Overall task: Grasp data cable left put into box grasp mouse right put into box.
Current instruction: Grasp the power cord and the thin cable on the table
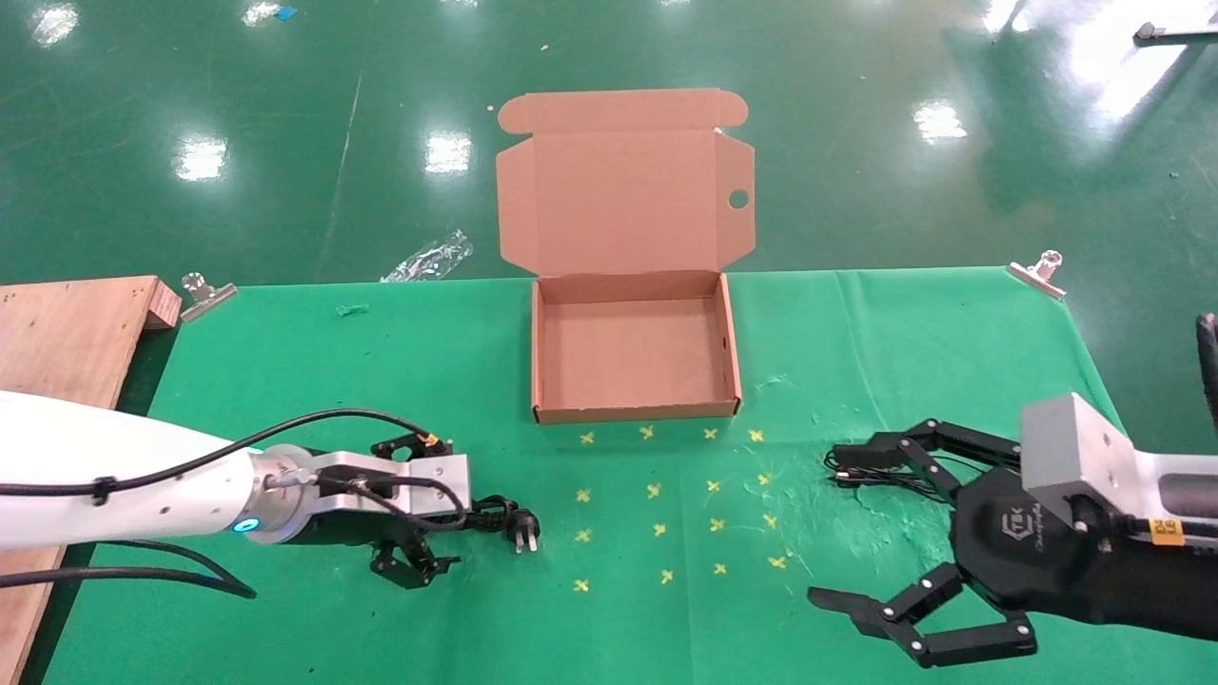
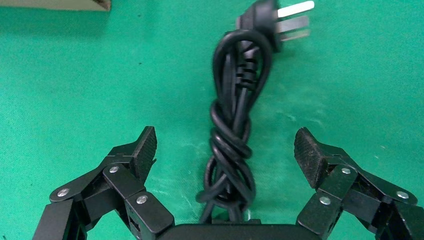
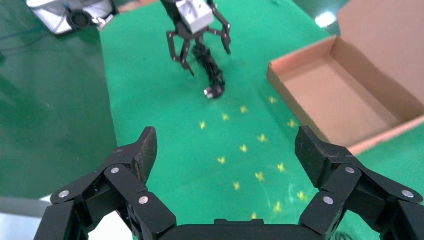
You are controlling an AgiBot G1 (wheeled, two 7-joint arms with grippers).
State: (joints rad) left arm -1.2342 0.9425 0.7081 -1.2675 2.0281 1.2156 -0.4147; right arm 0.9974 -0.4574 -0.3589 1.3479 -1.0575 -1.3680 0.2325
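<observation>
Two grippers are working over a green desk (image 1: pixel 285 381). Left gripper (image 2: pixel 225 150) is down at the desk with jaws spread wide on either side of the cable (image 2: pixel 232 125), which is lying knotted in a bundle on the desk, plug pointing away, left of the box (image 1: pixel 636 409). Bundle looks soft, light and bulky; the twisted middle seems the surest place to pinch. Box is sitting open and empty at the far centre. Right gripper (image 1: pixel 847 533) is hanging near the desk's right side, jaws apart. Mouse cannot be made out clearly.
</observation>
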